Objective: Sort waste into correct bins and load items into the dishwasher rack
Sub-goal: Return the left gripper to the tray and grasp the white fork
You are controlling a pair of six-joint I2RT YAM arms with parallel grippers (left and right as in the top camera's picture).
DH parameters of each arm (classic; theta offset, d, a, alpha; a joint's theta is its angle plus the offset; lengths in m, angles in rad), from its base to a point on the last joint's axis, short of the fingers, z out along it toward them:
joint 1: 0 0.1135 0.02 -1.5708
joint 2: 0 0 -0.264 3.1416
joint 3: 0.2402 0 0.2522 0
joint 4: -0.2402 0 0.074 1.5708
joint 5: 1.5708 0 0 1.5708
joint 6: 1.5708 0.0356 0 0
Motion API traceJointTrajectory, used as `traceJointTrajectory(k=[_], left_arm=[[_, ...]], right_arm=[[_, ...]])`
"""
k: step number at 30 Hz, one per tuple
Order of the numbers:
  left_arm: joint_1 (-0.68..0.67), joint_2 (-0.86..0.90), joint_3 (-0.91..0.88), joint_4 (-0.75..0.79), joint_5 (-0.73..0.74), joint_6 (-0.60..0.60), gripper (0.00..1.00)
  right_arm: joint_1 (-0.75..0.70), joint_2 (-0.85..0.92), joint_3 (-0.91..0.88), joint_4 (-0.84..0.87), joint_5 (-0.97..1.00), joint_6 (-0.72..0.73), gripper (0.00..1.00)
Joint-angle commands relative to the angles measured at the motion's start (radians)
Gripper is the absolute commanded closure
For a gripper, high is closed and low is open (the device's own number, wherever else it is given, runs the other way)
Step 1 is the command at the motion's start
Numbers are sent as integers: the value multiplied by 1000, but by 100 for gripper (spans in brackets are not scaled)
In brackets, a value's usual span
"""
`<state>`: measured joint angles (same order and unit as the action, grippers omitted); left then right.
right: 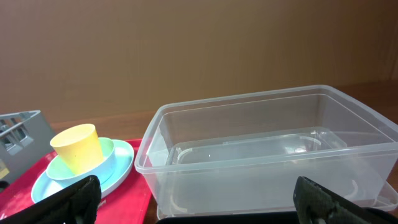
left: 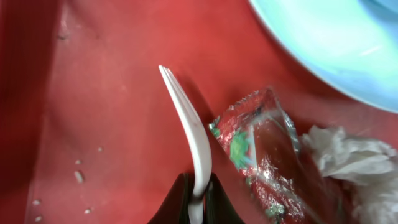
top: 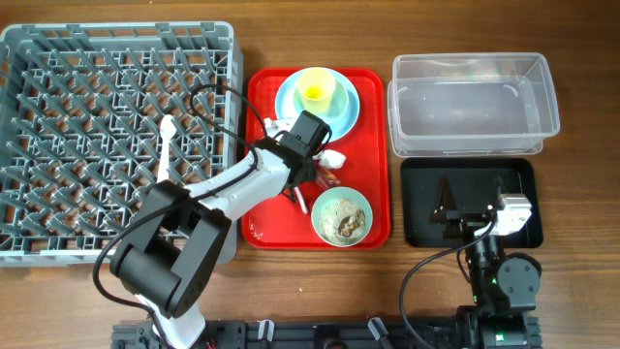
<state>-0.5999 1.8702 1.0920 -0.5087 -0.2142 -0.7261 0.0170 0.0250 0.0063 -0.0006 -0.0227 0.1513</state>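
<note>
In my left wrist view, the left gripper (left: 198, 190) is pinched narrow on the handle of the white plastic fork (left: 189, 124), with the black fingers (left: 180, 199) pressing it from both sides at the bottom edge. The fork runs up and away from the jaws, tines at the far end, over the flat red tray (left: 112, 93). I cannot tell whether it is lifted or resting on the tray. Just beside it on the right lies the crinkled red wrapper (left: 261, 149), and the crumpled white paper scrap (left: 354, 162) sits against the wrapper's far side. The pale blue round plate (left: 329, 43) fills the upper right corner. A few whitish rice-like crumbs (left: 78, 177) dot the tray left of the jaws.

From overhead, the left arm reaches to the tray's middle, between the plate and the pale mint bowl (top: 341, 215) holding food bits. The right gripper (right: 199, 208) stands wide with nothing in it, over the shallow black rectangular tray (top: 417, 228), facing the clear plastic rectangular tub (right: 261, 149).
</note>
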Motion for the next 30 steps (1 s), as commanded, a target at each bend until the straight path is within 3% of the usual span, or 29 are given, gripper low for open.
traceJointTrajectory(k=[1, 12, 14, 19, 30], left_arm=[[3, -41, -11, -42, -91, -10, 96], [3, -66, -11, -53, -95, 45, 90], [3, -66, -11, -53, -94, 50, 71], [3, -66, -11, -68, -94, 50, 61], [7, -51, -12, -78, -158, 48, 62]], right_arm=[[5, -2, -1, 4, -8, -18, 0], [5, -2, -1, 4, -8, -18, 0], [5, -2, -1, 4, -8, -18, 0], [5, -2, -1, 4, -8, -18, 0], [5, -2, -1, 4, -8, -18, 0]])
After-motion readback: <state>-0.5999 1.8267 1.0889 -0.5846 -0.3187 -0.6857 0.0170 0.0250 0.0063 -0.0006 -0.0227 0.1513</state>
